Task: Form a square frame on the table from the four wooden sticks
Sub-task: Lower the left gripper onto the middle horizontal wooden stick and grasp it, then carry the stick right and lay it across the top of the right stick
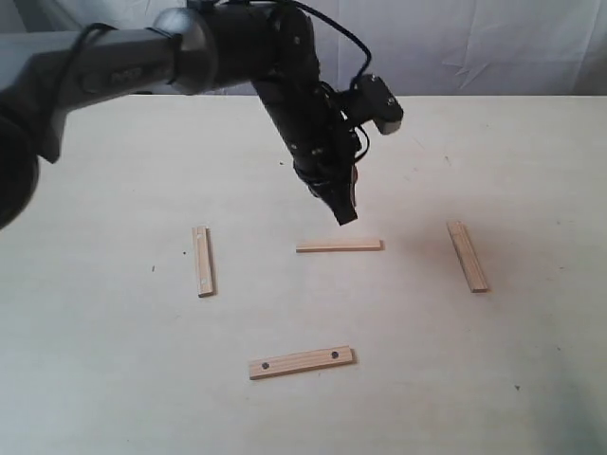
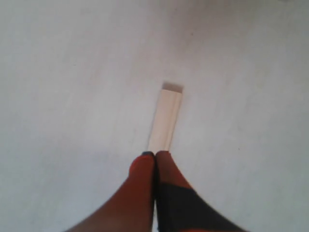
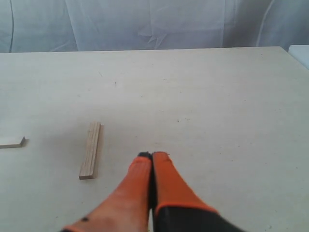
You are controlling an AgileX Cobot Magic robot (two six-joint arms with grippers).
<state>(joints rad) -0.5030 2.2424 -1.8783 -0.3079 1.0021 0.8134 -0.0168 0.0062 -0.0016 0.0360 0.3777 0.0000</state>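
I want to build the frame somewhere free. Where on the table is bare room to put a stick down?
Bare table lies between the left stick, the dotted near stick and the right stick. The far right corner is also free. It is crowded at the far stick, where the left gripper hangs.

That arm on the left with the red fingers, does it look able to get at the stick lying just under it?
Probably yes. The left gripper hangs right by the middle stick with nothing between. Its fingers are shut, so they would need opening first.
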